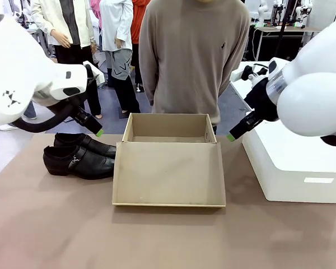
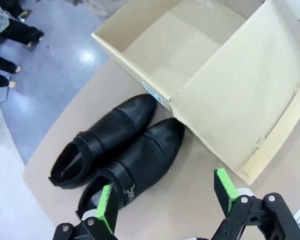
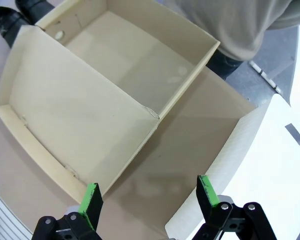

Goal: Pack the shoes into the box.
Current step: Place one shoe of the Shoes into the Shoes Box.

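- A small white label [image 2: 153,93] sits on the outer wall of the box [image 2: 230,100], on the side facing the shoes [image 2: 122,150]; its print is too small to read.
- A pale label [image 1: 318,180] on the front of the white block [image 1: 294,157] looks blank, though it may just be washed out.
- The shoes lie side by side at left centre of the front view. Their toes point at the box, and the nearer toe is just beside the lid's corner.
- The box stands at frame centre, with its flap lid open flat toward the camera.
- A person [image 1: 193,56] stands close behind the box.
- The white block fills the right of the frame, with a bare strip of table [image 1: 168,241] between it and the box.
- The left gripper [image 2: 166,197] hangs near the shoes, fingers spread wide and holding nothing.
- The right gripper [image 3: 149,192] is equally wide and empty, above that bare strip.
- Open table runs across the bottom of the frame.
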Robot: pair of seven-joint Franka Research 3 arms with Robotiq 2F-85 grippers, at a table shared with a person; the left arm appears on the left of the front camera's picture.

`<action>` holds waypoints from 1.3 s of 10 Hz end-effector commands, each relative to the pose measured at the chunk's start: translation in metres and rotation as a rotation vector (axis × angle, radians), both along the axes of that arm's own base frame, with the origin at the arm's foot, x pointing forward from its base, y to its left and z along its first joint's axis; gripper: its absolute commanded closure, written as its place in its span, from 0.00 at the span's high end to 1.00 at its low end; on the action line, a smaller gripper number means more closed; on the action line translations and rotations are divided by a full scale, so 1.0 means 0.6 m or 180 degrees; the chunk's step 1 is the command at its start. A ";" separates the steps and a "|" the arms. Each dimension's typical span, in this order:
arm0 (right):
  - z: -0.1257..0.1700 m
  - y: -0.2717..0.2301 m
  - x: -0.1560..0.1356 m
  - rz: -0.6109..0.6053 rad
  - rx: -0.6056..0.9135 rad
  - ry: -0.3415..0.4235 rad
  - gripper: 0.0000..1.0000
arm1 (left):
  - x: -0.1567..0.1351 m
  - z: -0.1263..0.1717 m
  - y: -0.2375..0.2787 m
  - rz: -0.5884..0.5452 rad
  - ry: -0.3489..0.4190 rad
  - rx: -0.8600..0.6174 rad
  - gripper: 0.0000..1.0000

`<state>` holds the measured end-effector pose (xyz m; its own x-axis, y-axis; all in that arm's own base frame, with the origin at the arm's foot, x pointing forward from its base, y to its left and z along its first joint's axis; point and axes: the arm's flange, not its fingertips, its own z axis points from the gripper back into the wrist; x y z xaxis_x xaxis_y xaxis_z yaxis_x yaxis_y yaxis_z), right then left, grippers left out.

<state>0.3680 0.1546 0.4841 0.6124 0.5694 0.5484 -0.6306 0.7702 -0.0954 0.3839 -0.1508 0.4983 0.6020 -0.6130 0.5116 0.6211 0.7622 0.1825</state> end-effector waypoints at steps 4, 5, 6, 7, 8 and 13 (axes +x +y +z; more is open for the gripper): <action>0.052 -0.051 -0.031 0.0763 0.0426 -0.0293 1.00 | 0.007 0.063 0.049 -0.0943 -0.0343 -0.0270 1.00; 0.065 -0.063 -0.039 0.0892 0.0544 -0.0369 1.00 | 0.007 0.076 0.061 -0.1089 -0.0406 -0.0359 1.00; 0.076 -0.074 -0.047 0.0999 0.0656 -0.0455 1.00 | 0.006 0.086 0.072 -0.1180 -0.0420 -0.0484 1.00; 0.084 -0.084 -0.051 0.1111 0.0772 -0.0509 1.00 | 0.006 0.094 0.082 -0.1229 -0.0410 -0.0612 1.00; 0.091 -0.093 -0.055 0.1186 0.0867 -0.0558 1.00 | 0.005 0.100 0.091 -0.1299 -0.0439 -0.0778 1.00; 0.100 -0.097 -0.067 0.1331 0.1041 -0.0603 1.00 | 0.017 0.101 0.112 -0.1193 -0.0448 -0.1123 1.00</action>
